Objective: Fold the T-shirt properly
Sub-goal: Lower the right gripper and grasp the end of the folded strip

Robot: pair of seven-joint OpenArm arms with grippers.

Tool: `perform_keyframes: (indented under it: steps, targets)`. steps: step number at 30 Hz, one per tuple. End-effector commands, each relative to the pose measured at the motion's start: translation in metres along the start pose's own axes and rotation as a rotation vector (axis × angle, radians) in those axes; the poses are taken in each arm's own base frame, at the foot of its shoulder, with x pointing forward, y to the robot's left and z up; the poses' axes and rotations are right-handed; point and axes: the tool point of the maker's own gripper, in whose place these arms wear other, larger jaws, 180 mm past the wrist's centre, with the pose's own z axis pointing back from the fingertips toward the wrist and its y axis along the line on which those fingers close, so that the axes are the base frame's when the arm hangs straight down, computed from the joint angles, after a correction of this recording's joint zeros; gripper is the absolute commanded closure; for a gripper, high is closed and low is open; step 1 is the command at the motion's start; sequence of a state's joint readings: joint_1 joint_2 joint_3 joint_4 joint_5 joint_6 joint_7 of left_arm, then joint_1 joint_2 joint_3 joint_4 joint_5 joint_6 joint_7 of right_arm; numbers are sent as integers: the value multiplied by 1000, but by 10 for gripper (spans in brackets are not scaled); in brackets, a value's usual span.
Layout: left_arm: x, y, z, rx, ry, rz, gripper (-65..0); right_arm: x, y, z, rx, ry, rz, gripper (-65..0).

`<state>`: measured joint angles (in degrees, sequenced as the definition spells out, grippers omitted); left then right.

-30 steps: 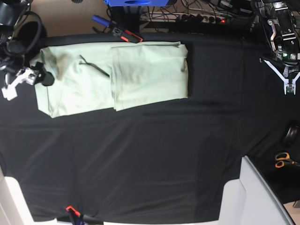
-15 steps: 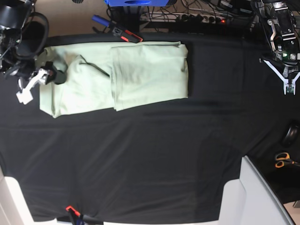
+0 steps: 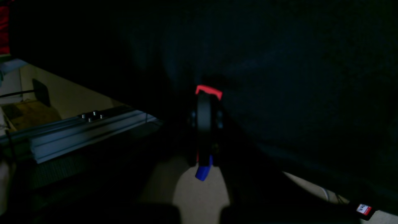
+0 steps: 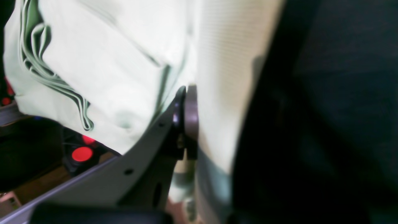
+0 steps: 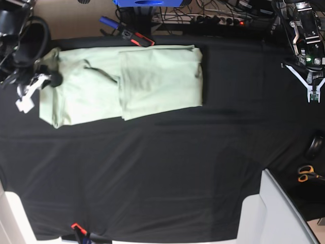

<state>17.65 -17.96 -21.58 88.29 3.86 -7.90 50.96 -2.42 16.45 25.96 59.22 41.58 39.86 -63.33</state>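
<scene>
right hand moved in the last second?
Yes. The right hand went right onto the T-shirt, then slightly back left, pads shut on cloth.

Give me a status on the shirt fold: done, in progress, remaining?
Done: the T-shirt is already a narrow band, with its right end folded over as a neat panel. In hand: the right gripper is shut on the T-shirt's rumpled left end. The left gripper is shut, parked off the cloth. Left: probably laying that end over the panel, then letting go and flattening.
</scene>
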Motion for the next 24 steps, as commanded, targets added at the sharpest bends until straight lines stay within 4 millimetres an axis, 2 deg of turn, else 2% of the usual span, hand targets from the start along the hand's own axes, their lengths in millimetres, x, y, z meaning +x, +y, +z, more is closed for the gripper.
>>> perform_keyframes:
  steps: [1, 8, 12, 16, 19, 24]
  targets:
    - [9, 13, 3, 32, -30, -7, 0, 24, -10, 15, -27, -48, 28, 0]
    - [9, 13, 3, 32, -30, -7, 0, 43, -41, 41, -96, -59, 31, 0]
    - [11, 13, 3, 33, -34, -6, 0, 52, -49, 52, -123, -85, 46, 0]
    - [11, 13, 3, 33, -34, -6, 0, 49, -43, 44, -120, -39, 99, 0]
    - [11, 13, 3, 33, -34, -6, 0, 56, -34, 38, -119, -68, 135, 0]
    - [11, 13, 3, 33, -34, -6, 0, 65, -33, 47, -209, -151, 90, 0]
